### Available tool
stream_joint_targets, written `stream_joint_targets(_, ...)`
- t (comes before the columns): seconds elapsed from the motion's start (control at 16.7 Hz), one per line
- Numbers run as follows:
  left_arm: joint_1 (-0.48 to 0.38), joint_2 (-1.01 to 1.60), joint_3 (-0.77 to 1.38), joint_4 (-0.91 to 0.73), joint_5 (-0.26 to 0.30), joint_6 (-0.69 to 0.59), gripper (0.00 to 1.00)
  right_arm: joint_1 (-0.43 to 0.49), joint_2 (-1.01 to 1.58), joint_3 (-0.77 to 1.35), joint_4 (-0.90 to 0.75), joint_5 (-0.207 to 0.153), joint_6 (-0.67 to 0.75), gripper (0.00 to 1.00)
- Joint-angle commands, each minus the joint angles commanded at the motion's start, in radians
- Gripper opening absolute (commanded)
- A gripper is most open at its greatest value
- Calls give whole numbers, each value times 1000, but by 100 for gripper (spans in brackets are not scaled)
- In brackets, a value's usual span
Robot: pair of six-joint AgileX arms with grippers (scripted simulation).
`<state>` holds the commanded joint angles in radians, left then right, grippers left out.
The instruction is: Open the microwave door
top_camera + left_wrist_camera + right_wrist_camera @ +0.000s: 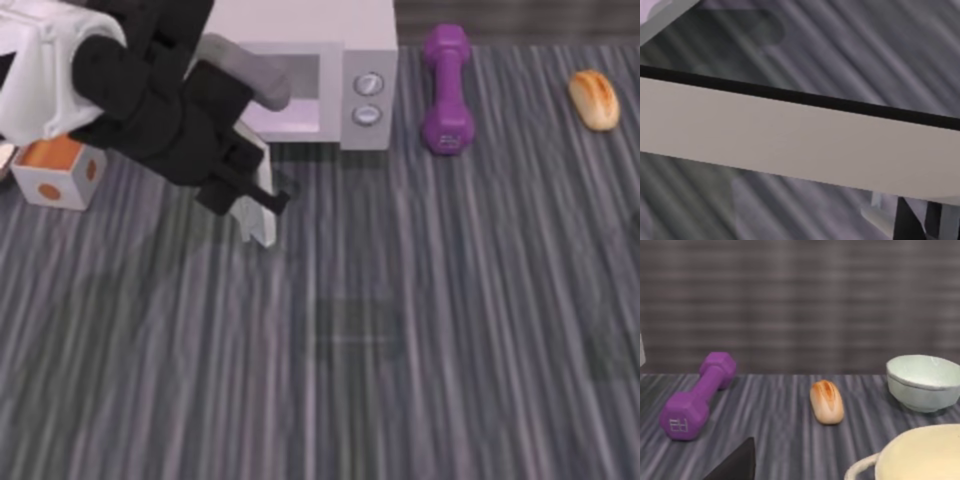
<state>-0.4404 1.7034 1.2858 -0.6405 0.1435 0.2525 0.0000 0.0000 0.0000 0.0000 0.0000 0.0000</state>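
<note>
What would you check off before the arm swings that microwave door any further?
1. Door swung out: ok. The microwave door stands out from the microwave, cavity showing.
2. Left pincer at the door's outer edge: ok, top view.
3. Grip on the door: cannot tell; the left wrist view shows only the door's edge close up.
4. Swing path: cannot tell; the white-and-orange cube sits leftward, partly under the arm.
5. Dumbbell and bread roll: ok, right of the microwave, away from the door.
6. Right arm: ok, parked off the top view.
</note>
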Motion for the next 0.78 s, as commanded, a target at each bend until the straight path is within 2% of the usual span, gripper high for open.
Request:
stream_joint_targets(0.48, 2, -1, -5, -2, 11, 12, 0, 0, 0, 0, 0, 0, 0, 100)
stream_joint_targets(0.78, 51, -28, -31, -25, 66, 126, 0, 0, 0, 0, 0, 0, 0, 100)
